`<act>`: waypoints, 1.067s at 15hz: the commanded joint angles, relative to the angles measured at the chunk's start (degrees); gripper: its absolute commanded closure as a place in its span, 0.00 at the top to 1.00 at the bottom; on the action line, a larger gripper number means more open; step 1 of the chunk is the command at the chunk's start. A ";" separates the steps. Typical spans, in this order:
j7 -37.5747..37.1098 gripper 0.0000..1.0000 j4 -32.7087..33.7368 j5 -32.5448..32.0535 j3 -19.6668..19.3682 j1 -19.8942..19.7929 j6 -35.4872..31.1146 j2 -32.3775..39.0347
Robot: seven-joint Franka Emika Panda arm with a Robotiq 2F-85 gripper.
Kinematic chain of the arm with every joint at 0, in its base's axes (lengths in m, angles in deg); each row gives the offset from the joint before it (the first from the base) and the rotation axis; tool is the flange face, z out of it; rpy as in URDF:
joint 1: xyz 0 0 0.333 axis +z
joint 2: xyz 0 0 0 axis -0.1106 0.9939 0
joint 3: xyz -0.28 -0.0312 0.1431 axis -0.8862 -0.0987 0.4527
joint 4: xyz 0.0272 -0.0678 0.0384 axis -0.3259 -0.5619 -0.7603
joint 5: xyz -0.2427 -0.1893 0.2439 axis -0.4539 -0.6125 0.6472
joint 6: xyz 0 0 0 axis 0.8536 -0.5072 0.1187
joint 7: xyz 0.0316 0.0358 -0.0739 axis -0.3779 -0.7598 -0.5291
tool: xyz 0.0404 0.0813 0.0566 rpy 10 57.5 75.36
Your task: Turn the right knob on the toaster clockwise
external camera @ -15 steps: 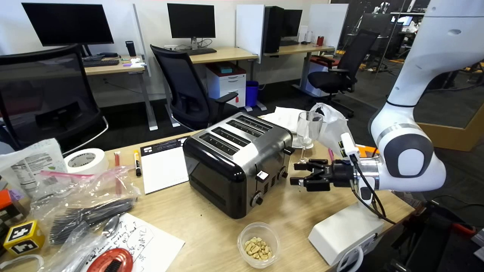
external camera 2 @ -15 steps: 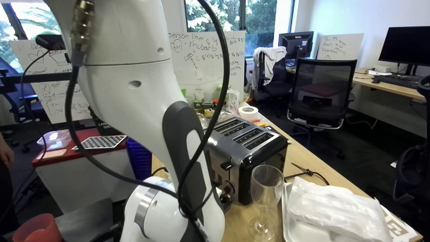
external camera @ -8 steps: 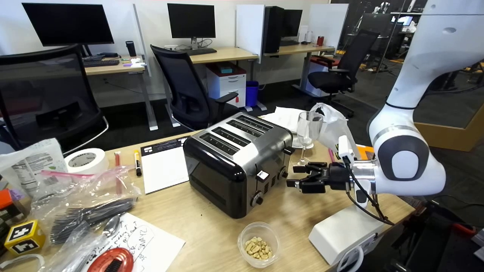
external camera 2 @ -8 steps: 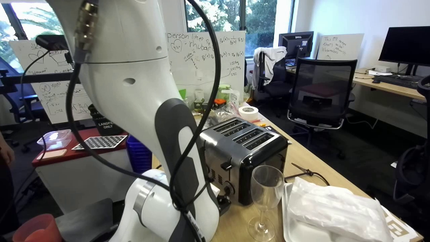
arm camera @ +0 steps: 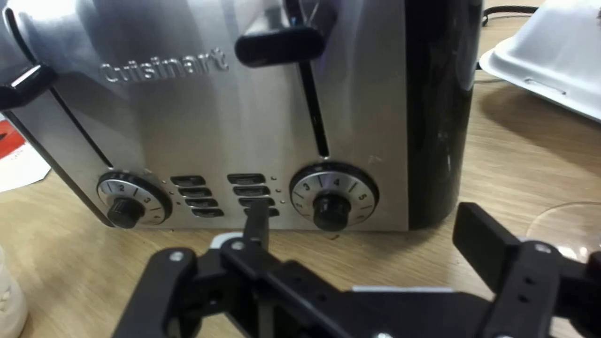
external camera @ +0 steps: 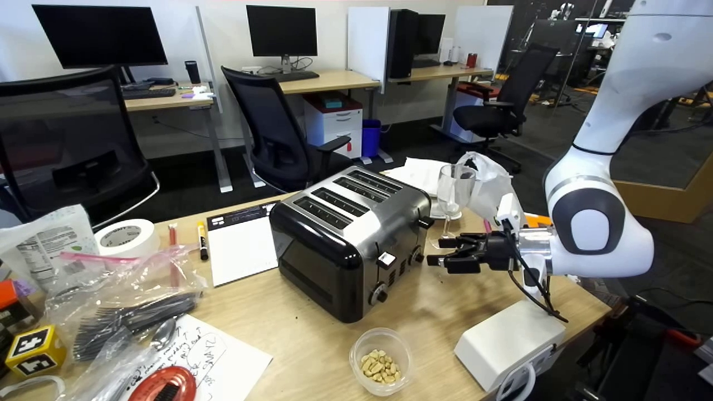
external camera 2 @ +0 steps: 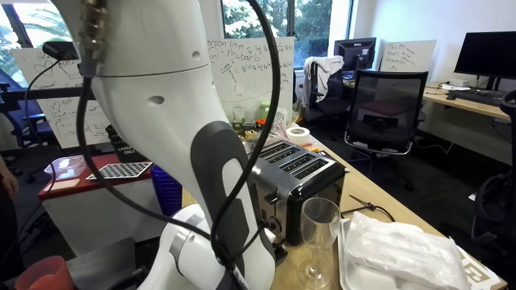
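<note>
The silver and black toaster [external camera: 334, 223] stands on the table and also shows in an exterior view [external camera 2: 290, 185] and the wrist view [arm camera: 183, 117]. Its right knob [arm camera: 331, 211] is black on a numbered dial, with 4 near the top. The knob also shows in both exterior views [external camera: 418, 255] [external camera 2: 275, 224]. The left knob [arm camera: 126, 212] has its own dial. My gripper [arm camera: 366, 223] is open and empty. It points at the toaster front, short of the right knob, which appears between the spread fingers, nearer the left one. In an exterior view the gripper [external camera: 440, 252] hovers above the table.
A wine glass [external camera 2: 320, 229] stands close to the toaster's right corner and the gripper. A white tray with a bag [external camera 2: 399, 249] lies beyond it. A cup of nuts [external camera: 381, 362] and a white box [external camera: 512, 340] stand in front. Black levers [arm camera: 281, 46] stick out above the knobs.
The gripper dipped slightly and shifted left, then rose and moved a little toward the toaster's front. It has stayed open. The toaster and knobs look the same.
</note>
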 commanded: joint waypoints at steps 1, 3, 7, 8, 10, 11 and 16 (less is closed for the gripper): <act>-1.14 1.00 0.11 0.00 3.43 -2.04 -3.44 -1.50; -1.11 1.00 0.26 0.00 4.74 -2.50 -4.31 -1.69; -0.77 1.00 0.46 0.00 3.98 -0.96 -3.09 -1.11; -0.77 1.00 0.44 0.00 3.98 -0.95 -3.07 -1.03; -0.77 1.00 0.42 0.00 3.98 -0.92 -3.06 -0.98; -0.77 1.00 0.42 0.00 3.97 -0.92 -3.06 -0.98; -0.77 1.00 0.42 -0.01 3.97 -0.92 -3.06 -0.98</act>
